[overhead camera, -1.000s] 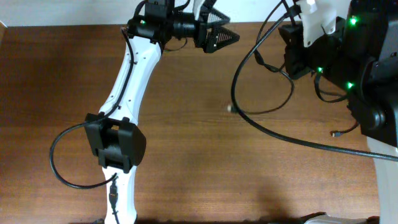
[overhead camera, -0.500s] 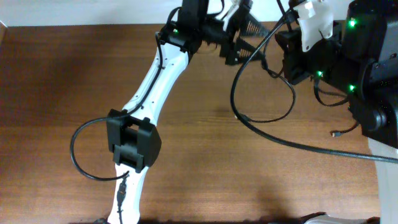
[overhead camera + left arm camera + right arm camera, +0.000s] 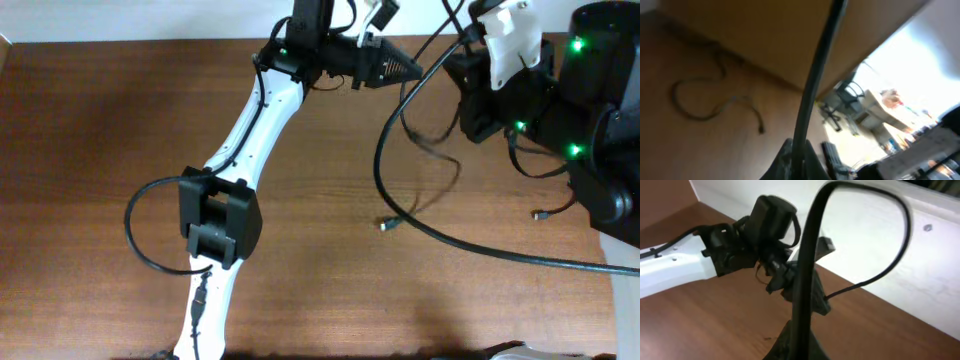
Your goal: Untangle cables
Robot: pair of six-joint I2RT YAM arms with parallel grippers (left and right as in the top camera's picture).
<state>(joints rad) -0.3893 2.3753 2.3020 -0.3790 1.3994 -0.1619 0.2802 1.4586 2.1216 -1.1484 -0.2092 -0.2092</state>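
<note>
Two thin black cables (image 3: 376,165) sprawl in loose loops over the right side of the tabletop (image 3: 100,150), with one plug end (image 3: 383,224) lying near the middle. Up at the far edge the left jaws are pinched tight on a strand. The right jaws, close beside them, are clamped on a strand too, which arches up and over toward the left ones.

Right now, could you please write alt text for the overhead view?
The left claw, shut, pinches a black cable near the far edge of the wooden table, beside the right arm. Cables loop across the table; one plug end lies free.
</note>
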